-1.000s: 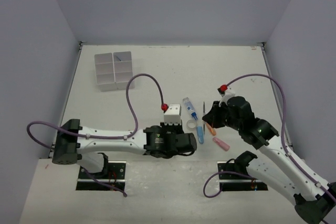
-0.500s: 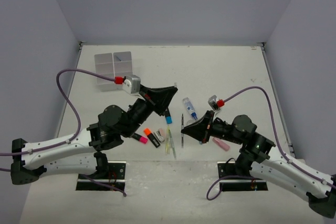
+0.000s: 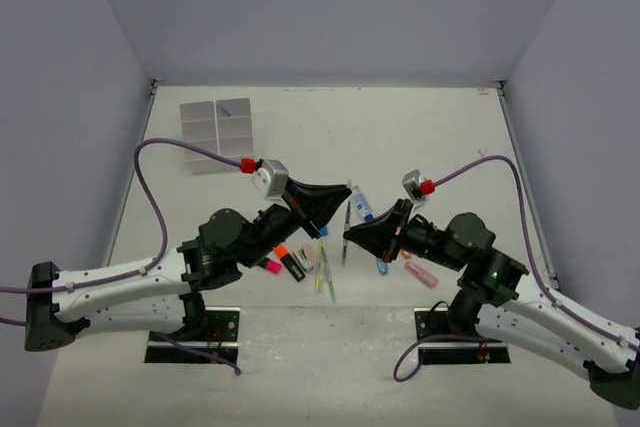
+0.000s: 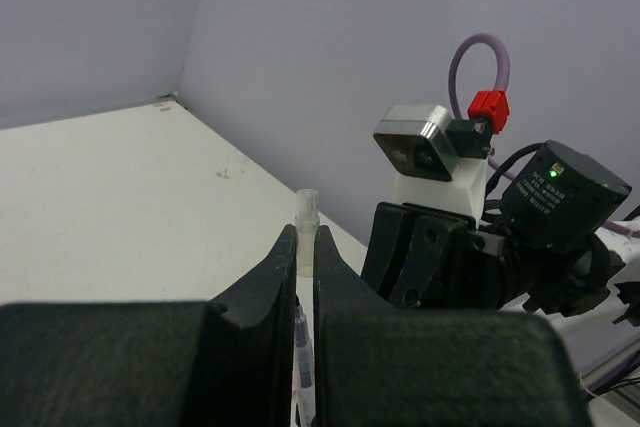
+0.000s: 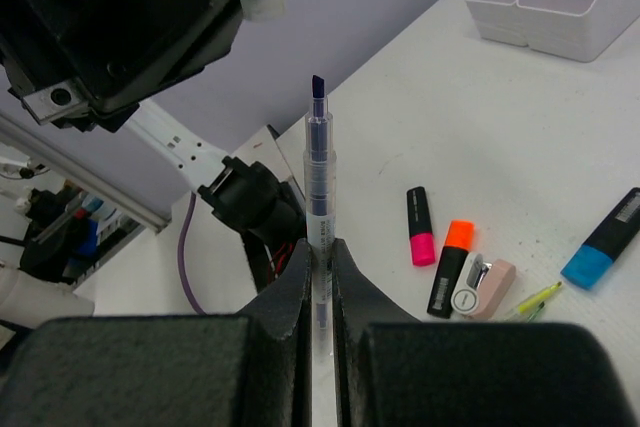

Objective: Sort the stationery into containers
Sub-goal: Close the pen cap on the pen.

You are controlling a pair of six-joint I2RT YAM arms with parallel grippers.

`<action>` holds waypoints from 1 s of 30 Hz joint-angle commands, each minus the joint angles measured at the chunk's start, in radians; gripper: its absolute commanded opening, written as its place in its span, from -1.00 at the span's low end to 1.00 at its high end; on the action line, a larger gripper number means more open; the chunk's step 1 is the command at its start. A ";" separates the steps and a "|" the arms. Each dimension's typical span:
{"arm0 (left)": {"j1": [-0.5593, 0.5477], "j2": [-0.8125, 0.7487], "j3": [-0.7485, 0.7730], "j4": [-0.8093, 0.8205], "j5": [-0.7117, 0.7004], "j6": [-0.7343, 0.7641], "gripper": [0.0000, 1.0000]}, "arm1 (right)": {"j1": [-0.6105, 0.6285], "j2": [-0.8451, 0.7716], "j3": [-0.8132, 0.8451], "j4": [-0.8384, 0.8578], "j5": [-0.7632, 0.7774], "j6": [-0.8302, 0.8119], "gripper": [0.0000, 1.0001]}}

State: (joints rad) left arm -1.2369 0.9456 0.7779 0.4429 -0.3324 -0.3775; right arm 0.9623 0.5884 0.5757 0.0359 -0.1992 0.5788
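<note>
Stationery [image 3: 300,262] lay mostly unsorted in a loose cluster on the white counter [image 3: 450,137], nearer the arm bases than the divided tray [image 3: 215,125] and well apart from it. The cluster held a pink-ended highlighter [image 5: 420,227], an orange-ended highlighter [image 5: 450,265], a pastel eraser [image 5: 485,287], a blue-ended highlighter [image 5: 604,243] and thin yellow-green pens [image 3: 323,275]. A pink eraser [image 3: 421,274] lay farthest from the tray, off to its right.

Above that cluster both arms were raised off the counter with their tips facing each other. The right fingers [image 5: 298,272] were clenched on a blue-tipped pen [image 5: 318,162]. Its clear barrel was pinched between them and much of its length stood out past their tips. The left fingers [image 4: 285,257] were clenched on a clear pen [image 4: 306,212] cap, whose end poked just beyond their tips. Of the two pairs of fingers, the left sat closer to the tray.

Farthest off, the tray stood near the counter's back left corner, nothing touching it.

The step in hand looked like capping: a pen and its cap lifted, not yet joined. The next move would call for lining the cap up with the pen's tip, pushing it on and only then loosening the fingers. With the arms so near each other, moving one at a time seemed safer.
</note>
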 commanded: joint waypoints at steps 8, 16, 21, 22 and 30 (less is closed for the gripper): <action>0.006 0.027 -0.020 0.075 0.007 0.017 -1.00 | 0.004 0.008 0.083 -0.009 0.036 -0.039 -1.00; 0.011 0.027 -0.026 0.079 0.020 0.011 -1.00 | 0.005 0.013 0.094 -0.023 0.059 -0.042 -1.00; 0.011 0.035 -0.032 0.077 0.036 -0.008 -1.00 | 0.006 0.010 0.115 -0.033 0.075 -0.051 -1.00; 0.011 0.035 -0.034 0.079 0.038 -0.011 -1.00 | 0.006 0.011 0.122 -0.033 0.077 -0.053 -1.00; 0.011 0.025 -0.052 0.080 0.040 -0.029 -1.00 | 0.004 0.021 0.175 -0.080 0.108 -0.077 -1.00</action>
State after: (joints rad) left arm -1.2308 0.9794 0.7411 0.5008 -0.3006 -0.3988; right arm 0.9623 0.6066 0.6779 -0.0579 -0.1330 0.5321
